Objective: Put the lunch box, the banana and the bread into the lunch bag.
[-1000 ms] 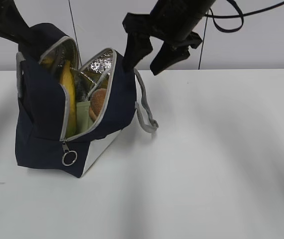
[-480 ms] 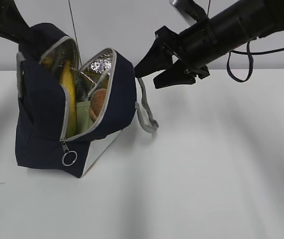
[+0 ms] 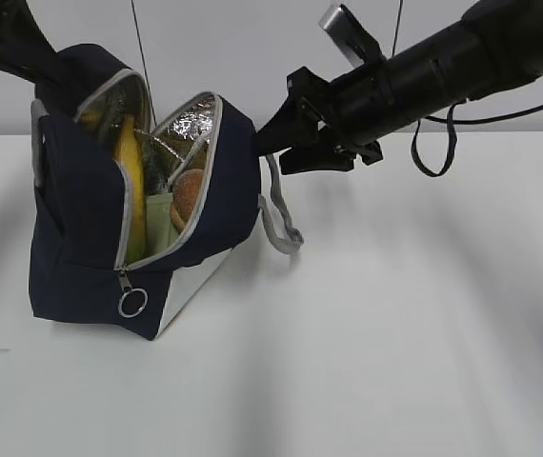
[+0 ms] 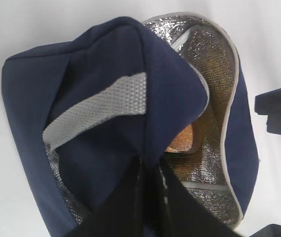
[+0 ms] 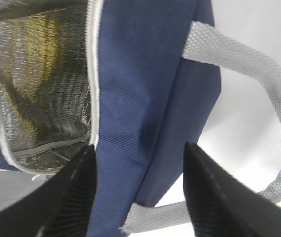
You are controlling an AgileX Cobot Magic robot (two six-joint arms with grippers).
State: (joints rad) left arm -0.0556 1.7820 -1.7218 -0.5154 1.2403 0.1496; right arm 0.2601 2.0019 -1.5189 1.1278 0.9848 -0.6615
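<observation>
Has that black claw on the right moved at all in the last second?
Yes. The right gripper has swung from pointing downward above the lunch bag to pointing sideways, dropping toward the bag's right top edge.

The right arm (image 3: pixel 424 71) is a round, matte black tube that thickens away from the lunch bag (image 3: pixel 81 238). At the end nearest the bag it narrows into a blocky black right claw (image 3: pixel 286 143) with 2 flat, tapering fingers. A small grey-white plate (image 3: pixel 348 33) sits on top of the wrist, and a thin black cable (image 3: pixel 438 143) hangs in a loop beneath the tube. Seen close, the fingers (image 5: pixel 71 197) carry fine ridged ribbing. The left arm (image 3: pixel 5 38), above the bag's far corner, is a black tapered shape; its left claw (image 4: pixel 148 197) shows 2 dark, smooth blades.
</observation>
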